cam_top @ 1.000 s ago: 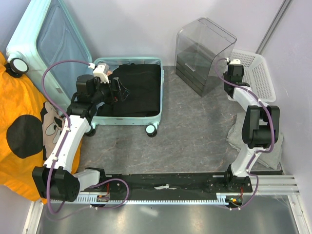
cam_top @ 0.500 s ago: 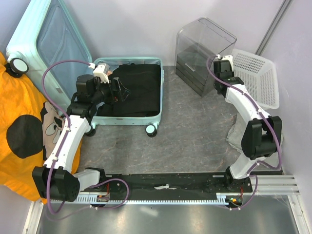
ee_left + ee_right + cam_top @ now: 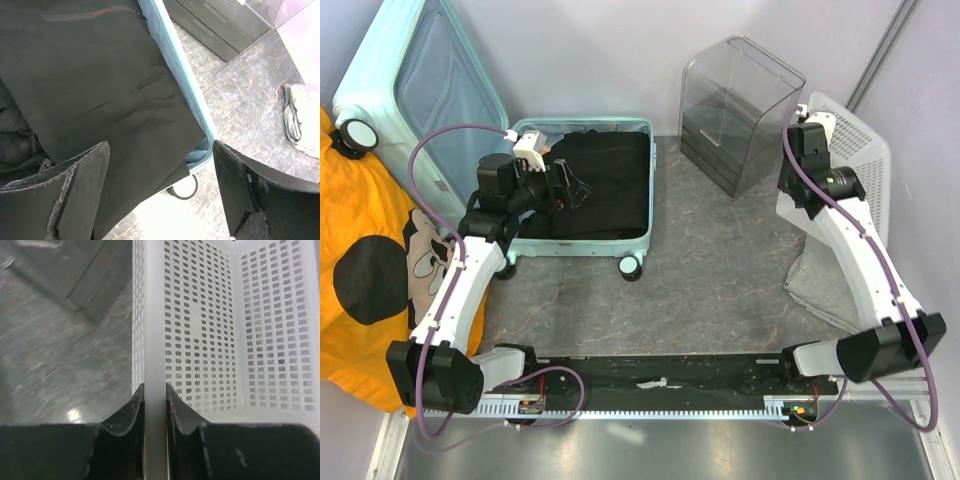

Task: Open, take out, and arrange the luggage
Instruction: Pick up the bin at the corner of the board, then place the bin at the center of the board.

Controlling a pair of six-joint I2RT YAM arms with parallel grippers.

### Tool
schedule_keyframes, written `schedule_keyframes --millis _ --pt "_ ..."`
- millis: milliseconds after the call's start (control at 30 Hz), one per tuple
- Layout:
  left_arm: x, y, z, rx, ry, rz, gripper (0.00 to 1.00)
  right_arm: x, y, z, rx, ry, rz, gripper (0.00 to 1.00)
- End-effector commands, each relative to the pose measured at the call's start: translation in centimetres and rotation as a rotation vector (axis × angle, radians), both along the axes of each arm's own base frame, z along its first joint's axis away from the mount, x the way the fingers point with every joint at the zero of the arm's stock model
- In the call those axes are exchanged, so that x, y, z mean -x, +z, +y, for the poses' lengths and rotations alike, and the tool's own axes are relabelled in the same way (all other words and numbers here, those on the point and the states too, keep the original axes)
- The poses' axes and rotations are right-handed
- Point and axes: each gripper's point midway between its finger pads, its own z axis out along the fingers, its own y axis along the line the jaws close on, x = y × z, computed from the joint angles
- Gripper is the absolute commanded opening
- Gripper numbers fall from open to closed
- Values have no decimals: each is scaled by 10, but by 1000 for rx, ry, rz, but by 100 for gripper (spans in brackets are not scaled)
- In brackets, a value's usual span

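Luggage (image 3: 580,245) sits at the back left of the table (image 3: 720,270), already open. Its lid leans up against the left wall, and the base lies flat with black clothing (image 3: 605,185) filling it, so the unpacking looks not yet done. Left gripper (image 3: 160,150) hovers over the middle of that clothing, well inside the mint rim. Its jaws are wide apart with nothing between them, and it isn't touching the fabric. It's probably lined up there to drop and pinch the top garment. Right gripper (image 3: 154,390) is at the far right and clamped on the thin wall edge of the white mesh basket (image 3: 860,150), fingers pressed against both faces of the plastic. A grip on the rim makes sense because that's the only thin part to pinch. The basket looks tipped up rather than flat in the top view, though I can't tell how much of it rests on the table. It's likely being positioned as the place for the clothes to go. Clear plastic box (image 3: 740,100) stands between luggage and basket, touching neither. An orange printed cloth (image 3: 360,250) lies on the left, and a grey cloth (image 3: 820,290) on the table near the right arm.
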Motion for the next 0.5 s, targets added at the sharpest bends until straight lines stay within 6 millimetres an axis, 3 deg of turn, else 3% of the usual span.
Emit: schedule_keyframes --millis 0,133,233,300,400,467 --pt "1 12 -6 33 -19 -34 90 30 -15 25 -135 38 39 0" --pt "1 11 -7 37 -23 -31 90 59 2 21 -178 9 -43 0" --pt "1 9 -8 38 -26 -24 90 71 4 39 -264 87 -5 0" --pt "2 11 -8 40 -25 -28 90 79 -8 47 -278 113 87 0" --pt "2 11 -8 39 -26 -30 90 88 -26 74 -336 209 161 0" --pt "2 12 -7 36 -19 -34 90 99 -42 102 -372 312 236 0"
